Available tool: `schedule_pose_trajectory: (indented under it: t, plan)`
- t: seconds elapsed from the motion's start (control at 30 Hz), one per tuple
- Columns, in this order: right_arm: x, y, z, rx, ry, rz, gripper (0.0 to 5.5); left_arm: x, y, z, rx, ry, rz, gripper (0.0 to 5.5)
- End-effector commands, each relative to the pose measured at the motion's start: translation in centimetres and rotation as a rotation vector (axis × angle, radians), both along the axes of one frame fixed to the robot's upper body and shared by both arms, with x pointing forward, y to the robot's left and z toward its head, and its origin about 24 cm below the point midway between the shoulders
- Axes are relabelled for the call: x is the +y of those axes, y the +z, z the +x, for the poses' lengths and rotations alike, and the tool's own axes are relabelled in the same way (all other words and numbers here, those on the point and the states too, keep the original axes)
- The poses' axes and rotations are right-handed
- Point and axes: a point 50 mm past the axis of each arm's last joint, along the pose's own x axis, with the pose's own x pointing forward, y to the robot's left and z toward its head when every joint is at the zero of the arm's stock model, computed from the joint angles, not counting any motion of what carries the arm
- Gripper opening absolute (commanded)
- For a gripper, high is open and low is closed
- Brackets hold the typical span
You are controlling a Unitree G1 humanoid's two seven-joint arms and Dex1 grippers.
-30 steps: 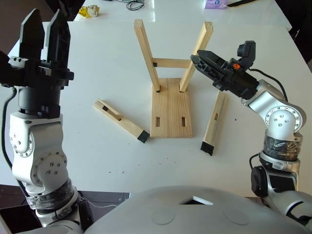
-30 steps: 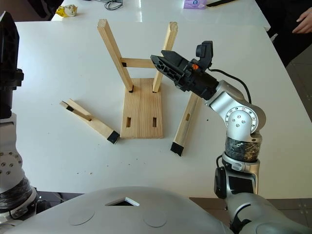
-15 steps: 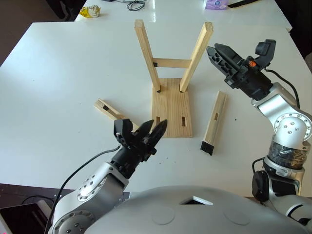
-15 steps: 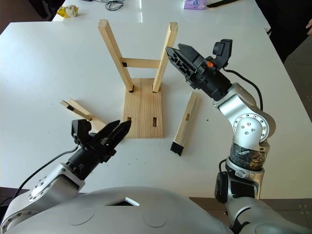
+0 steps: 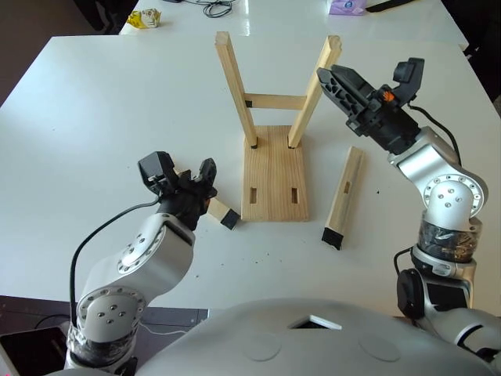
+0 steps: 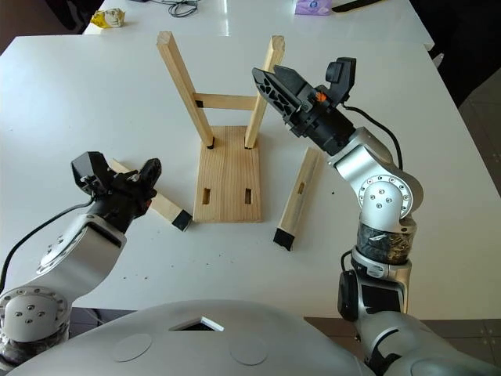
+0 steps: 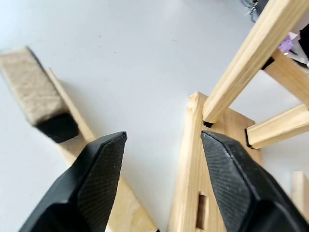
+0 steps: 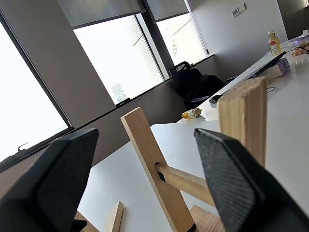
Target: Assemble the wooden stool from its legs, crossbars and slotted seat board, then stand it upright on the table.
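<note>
The white counter point(image 5: 94, 102) carries everything. To the right of the left end effector point(image 5: 197, 177), and lower than the right end effector point(image 5: 328, 75), the slotted seat board point(image 5: 274, 188) lies flat. Two upright legs point(image 5: 236, 90) are planted in its far slots with a crossbar point(image 5: 275, 101) joining them, and its two near slots are unfilled. A loose leg point(image 5: 218, 210) lies flat under the left end effector, its black-capped end just beside the board's corner. A second loose leg point(image 5: 345, 194) lies flat beneath the right forearm, near the board but apart from it. The head views give this layout. The left wrist view adds that the fingers point(image 7: 96, 188) are spread wide and hold nothing, with one over the loose leg and bare counter in the gap. The right wrist view shows that end effector also spread wide and empty, with the top of the farther upright leg rising between its fingers point(image 8: 53, 183); contact cannot be judged. The left arm is folded with its elbow low and its end effector above the counter. The right arm has a raised elbow, and its forearm slants toward the leg tops.
</note>
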Motion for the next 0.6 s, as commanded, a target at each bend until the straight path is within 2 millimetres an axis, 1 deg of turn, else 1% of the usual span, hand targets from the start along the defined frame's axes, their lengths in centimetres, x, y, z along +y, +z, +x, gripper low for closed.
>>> schedule_pose_trajectory:
  t: [0.03,0.2,0.33,0.43,0.53,0.6]
  plan:
    - [0.7,0.5,0.3,0.017,0.06,-0.017,3.65,-1.4,-0.6,-0.6,0.078,0.06,-0.051,2.86]
    - [1.2,0.3,0.9,0.054,0.133,-0.055,3.65,-2.2,-0.9,-0.5,0.102,0.188,-0.042,2.86]
    - [1.5,0.6,1.4,0.064,0.177,-0.07,3.65,-2.4,-0.9,-1.3,0.15,0.29,-0.04,2.86]
    - [1.6,0.6,1.4,0.074,0.202,-0.081,3.65,-2.6,-0.8,-1.6,0.164,0.322,-0.03,2.86]
    - [2.1,0.5,1.4,0.08,0.218,-0.078,3.65,-2.7,-1.7,-1.5,0.204,0.345,0.002,2.86]
    - [2.6,0.7,1.5,0.079,0.242,-0.073,3.65,-2.7,-2.2,-1.3,0.206,0.376,0.032,3.14]
